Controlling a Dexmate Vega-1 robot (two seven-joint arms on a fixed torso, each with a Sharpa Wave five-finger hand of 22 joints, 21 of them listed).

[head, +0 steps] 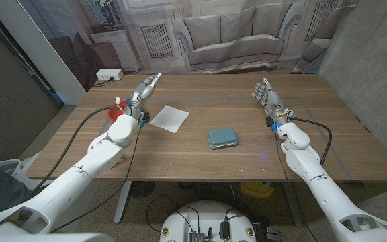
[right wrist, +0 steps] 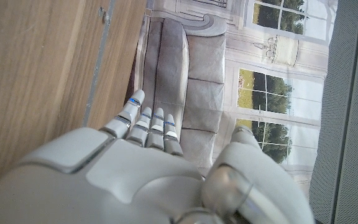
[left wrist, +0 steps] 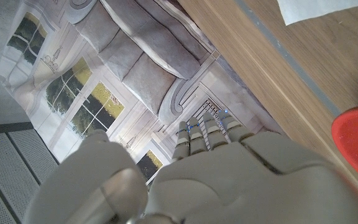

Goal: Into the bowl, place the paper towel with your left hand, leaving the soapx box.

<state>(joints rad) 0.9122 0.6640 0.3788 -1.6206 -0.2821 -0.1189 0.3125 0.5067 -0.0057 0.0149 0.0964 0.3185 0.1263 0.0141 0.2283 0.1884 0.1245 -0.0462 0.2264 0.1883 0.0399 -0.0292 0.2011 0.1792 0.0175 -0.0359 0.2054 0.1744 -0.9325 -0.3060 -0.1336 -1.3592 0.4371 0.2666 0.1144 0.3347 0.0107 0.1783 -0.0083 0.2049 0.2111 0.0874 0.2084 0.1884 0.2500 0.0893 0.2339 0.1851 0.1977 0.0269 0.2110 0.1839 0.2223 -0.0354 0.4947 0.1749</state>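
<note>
Reaching with our empty left hand (head: pixel 146 89), fingers straight, we risk sliding the towel (head: pixel 169 118) away from the bowl (head: pixel 118 113).

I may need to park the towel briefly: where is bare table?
Bare wood lies between the soap box and the right hand, and along the near edge before the box. It is crowded at the left hand, with the red bowl and paper towel close by.
</note>
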